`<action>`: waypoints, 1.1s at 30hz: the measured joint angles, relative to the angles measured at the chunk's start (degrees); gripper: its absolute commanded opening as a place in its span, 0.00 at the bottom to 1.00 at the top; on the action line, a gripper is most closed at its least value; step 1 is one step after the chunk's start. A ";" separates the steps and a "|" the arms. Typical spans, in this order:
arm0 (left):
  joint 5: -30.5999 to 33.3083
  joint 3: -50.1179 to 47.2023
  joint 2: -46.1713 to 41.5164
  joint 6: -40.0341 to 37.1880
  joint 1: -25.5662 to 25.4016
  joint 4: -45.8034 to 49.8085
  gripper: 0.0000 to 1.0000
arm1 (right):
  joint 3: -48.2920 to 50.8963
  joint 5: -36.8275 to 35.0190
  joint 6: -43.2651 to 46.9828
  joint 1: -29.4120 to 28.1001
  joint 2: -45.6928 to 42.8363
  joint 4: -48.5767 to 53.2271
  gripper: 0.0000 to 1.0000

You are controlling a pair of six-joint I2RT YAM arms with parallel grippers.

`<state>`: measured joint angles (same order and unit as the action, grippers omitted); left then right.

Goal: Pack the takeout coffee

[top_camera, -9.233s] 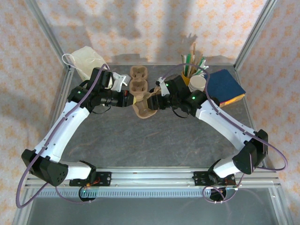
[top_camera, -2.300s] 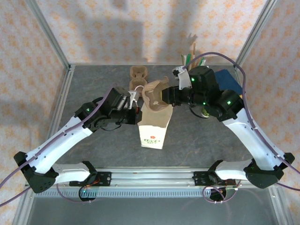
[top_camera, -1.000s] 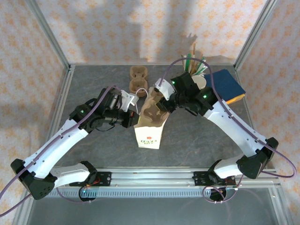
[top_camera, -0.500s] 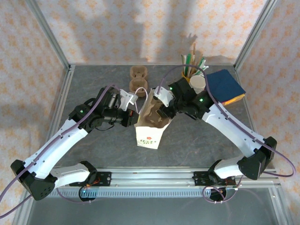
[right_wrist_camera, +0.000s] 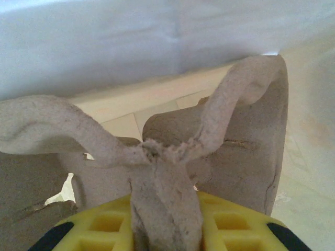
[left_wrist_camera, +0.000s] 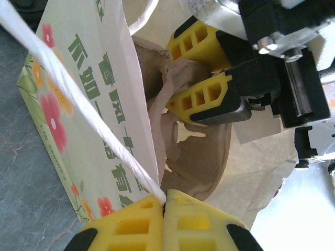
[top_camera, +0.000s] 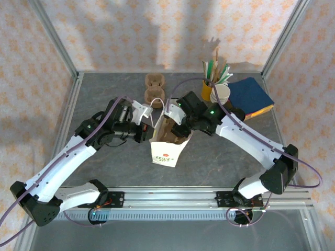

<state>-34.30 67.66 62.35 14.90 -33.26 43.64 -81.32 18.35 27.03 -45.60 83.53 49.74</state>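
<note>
the left fingers (left_wrist_camera: 164, 208) are pressed shut on the white string handle (left_wrist_camera: 78, 104) of the paper bag (top_camera: 164, 151), which stands open on the bench (top_camera: 225, 157). inside the bag, the right fingers (right_wrist_camera: 166, 217) are closed on the middle ridge of a brown pulp cup carrier (right_wrist_camera: 230, 130). where the takeout coffee is, i cannot tell.

Lab cell: aluminium frame (top_camera: 56, 39), wallpapered walls (top_camera: 157, 31)

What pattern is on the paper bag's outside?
Green lettering with red and orange flowers on the paper bag, clearest in left wrist view.
</note>
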 measured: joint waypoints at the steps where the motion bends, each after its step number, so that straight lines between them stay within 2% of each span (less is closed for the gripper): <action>1: -0.09 -0.31 -0.17 0.00 0.00 -0.37 0.00 | 0.00 -0.17 -0.02 -0.04 0.07 0.07 0.26; 15: -1.16 -2.27 -2.16 0.24 0.37 -2.51 0.00 | 0.02 -3.26 -0.63 -2.14 4.17 1.31 0.26; 33: 0.70 -4.92 -4.90 2.40 1.92 -4.59 0.00 | 2.08 -4.24 -1.49 -2.86 4.44 1.29 0.29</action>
<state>-33.61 62.74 57.45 17.30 -31.33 39.05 -79.24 14.11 25.54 -48.47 87.96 51.03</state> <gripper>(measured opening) 0.063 0.283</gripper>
